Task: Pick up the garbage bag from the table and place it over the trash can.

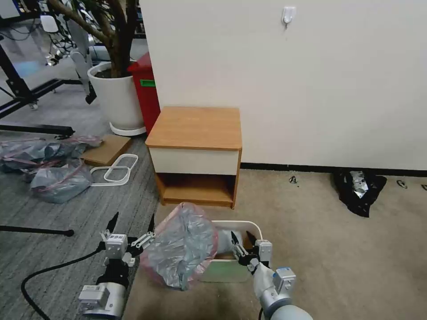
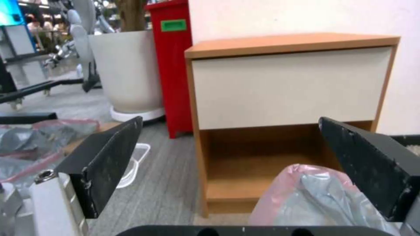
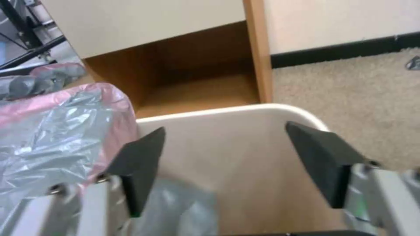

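Bag (image 1: 184, 244) off table (image 1: 195, 126), draped on left side of bin (image 1: 235, 224), right side uncovered. Left gripper (image 1: 132, 223) wide, empty, beside bag. Right gripper (image 1: 243, 240) wide, empty, above bin. Advice: grasp pink rim, stretch across far corners

The thin translucent grey plastic garbage bag with its pink rim band (image 1: 184, 246) looks crinkled and glossy, catching light in its folds. The small beige rectangular plastic trash can (image 1: 250, 227) is smooth with a soft sheen. The small square nightstand worktop (image 1: 194, 126) has a matt wood-grain top and a flat white front panel. Beneath them lies rough beige carpet (image 1: 320, 249), meeting ribbed grey flooring (image 1: 84, 213).
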